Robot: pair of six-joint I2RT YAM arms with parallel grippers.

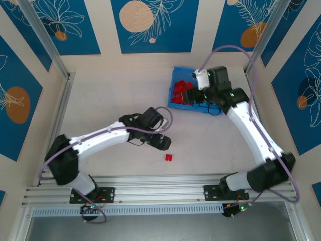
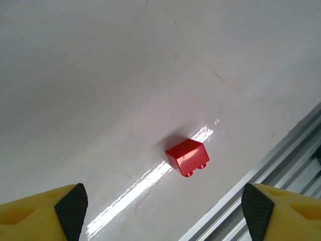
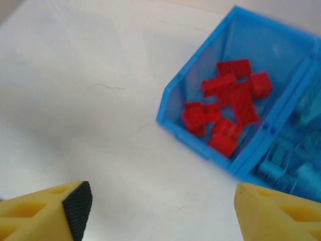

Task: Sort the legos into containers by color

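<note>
Though one red lego [image 2: 188, 156] lies loose on the bench [image 2: 100, 75], sorting seems nearly done.
Tray [image 3: 170, 105] holds reds [image 3: 230, 98] and blues [image 3: 283, 160] apart; left hand [image 2: 163, 213], right hand [image 3: 160, 211] both spread empty.

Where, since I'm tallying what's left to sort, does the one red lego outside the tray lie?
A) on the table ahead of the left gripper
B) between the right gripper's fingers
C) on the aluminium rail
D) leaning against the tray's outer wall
A: the red lego lies on the bare table just ahead of the open left gripper, touching neither finger.
</note>
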